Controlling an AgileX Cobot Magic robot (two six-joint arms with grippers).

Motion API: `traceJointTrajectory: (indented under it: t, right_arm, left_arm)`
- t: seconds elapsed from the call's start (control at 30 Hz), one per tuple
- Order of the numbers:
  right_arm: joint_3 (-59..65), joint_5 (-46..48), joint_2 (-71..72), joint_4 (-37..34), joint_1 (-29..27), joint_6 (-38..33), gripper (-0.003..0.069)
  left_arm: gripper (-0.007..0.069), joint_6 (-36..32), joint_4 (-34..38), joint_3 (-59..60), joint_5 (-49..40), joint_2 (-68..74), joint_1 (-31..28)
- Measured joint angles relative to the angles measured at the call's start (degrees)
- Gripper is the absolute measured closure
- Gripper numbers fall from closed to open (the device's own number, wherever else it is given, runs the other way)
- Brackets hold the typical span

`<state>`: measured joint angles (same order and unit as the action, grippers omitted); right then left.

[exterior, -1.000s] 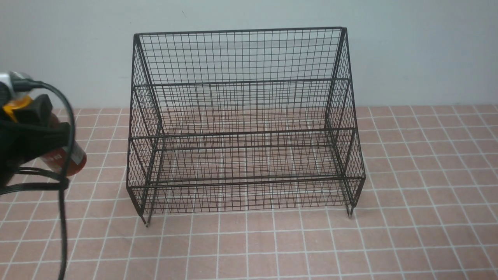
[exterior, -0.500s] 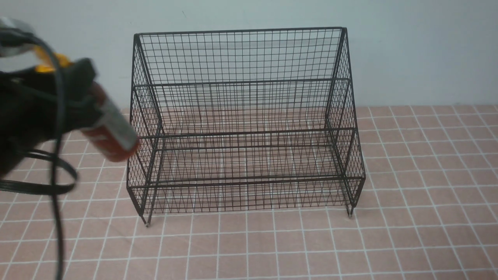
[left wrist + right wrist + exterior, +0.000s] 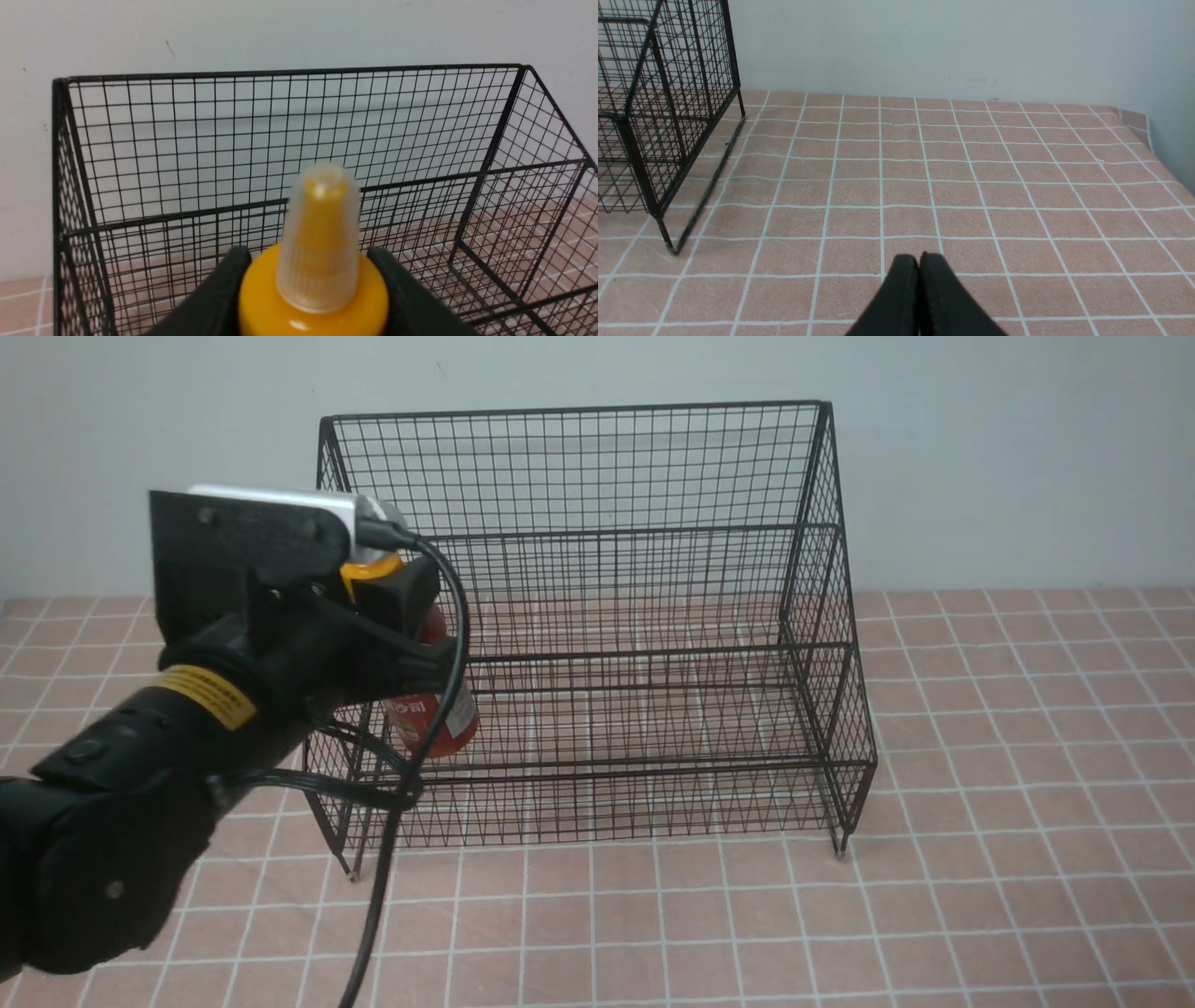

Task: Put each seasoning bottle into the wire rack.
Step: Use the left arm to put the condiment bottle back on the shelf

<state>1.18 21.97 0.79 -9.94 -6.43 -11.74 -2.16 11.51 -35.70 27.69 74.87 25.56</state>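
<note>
The black wire rack [image 3: 597, 467] stands in the middle of the tiled table against the wall. My left gripper [image 3: 406, 616] is shut on the seasoning bottle [image 3: 439, 714], a bottle of red sauce with a yellow cap. It holds the bottle upright in the air at the rack's left end, over the front tiers. In the left wrist view the yellow cap [image 3: 314, 294] sits between the two black fingers [image 3: 219, 289], with the rack's mesh back [image 3: 280, 140] behind. My right gripper [image 3: 919, 261] is shut and empty, low over the tiles right of the rack [image 3: 654, 116].
The pink tiled table cover [image 3: 980, 896] runs all round the rack. Its right edge [image 3: 1148, 130] meets the pale wall. My left arm's cable [image 3: 392, 859] hangs down in front of the rack's left foot.
My left gripper has swung right and forward with the bottle, from the far left of the table to the rack's left end. The bottle has gone from tilted to upright.
</note>
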Motion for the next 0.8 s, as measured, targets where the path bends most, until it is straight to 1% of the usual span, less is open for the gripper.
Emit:
traceJointTrajectory:
  t: [0.53,0.67,0.8]
  right_arm:
    - [0.00,0.00,0.00,0.00,0.00,0.00,0.0673]
    - [0.00,0.00,0.00,0.00,0.00,0.00,0.0673]
    - [0.00,0.00,0.00,0.00,0.00,0.00,0.0673]
  left_arm:
    - [0.0351,0.32,0.10,-0.23,0.18,8.65,0.03]
    - [0.0326,0.48,0.10,-0.49,0.36,10.90,0.03]
    - [0.0270,0.51,0.05,-0.82,1.53,12.51,0.09]
